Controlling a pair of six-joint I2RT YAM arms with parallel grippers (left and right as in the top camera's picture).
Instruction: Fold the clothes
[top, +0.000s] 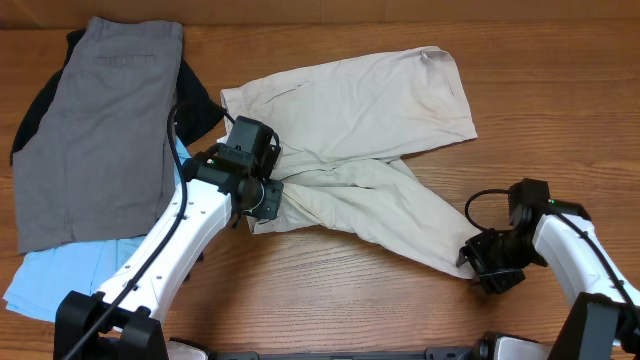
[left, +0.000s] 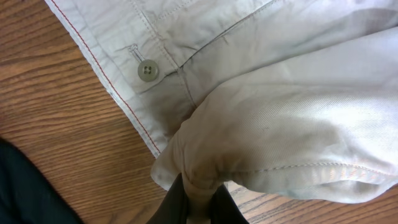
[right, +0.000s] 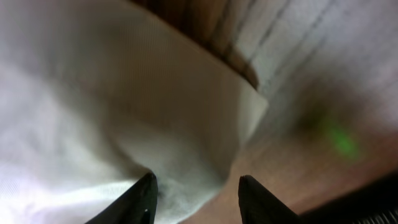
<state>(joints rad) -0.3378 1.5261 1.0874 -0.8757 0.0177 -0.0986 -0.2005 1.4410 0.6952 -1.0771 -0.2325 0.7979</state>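
The beige khaki shorts (top: 350, 130) lie spread on the table's middle, one leg reaching toward the front right. My left gripper (top: 262, 195) is shut on a bunched fold of the shorts (left: 273, 124) near the buttoned waistband; the button (left: 147, 70) shows in the left wrist view with the jaws (left: 198, 202) pinching cloth. My right gripper (top: 480, 262) is open at the hem of the front-right leg; its fingers (right: 196, 193) straddle the hem corner (right: 205, 124).
Grey shorts (top: 100, 130) lie at the left over a black garment (top: 200, 105) and light-blue shorts (top: 70, 275). Bare wooden table (top: 330, 290) lies at the front between the arms.
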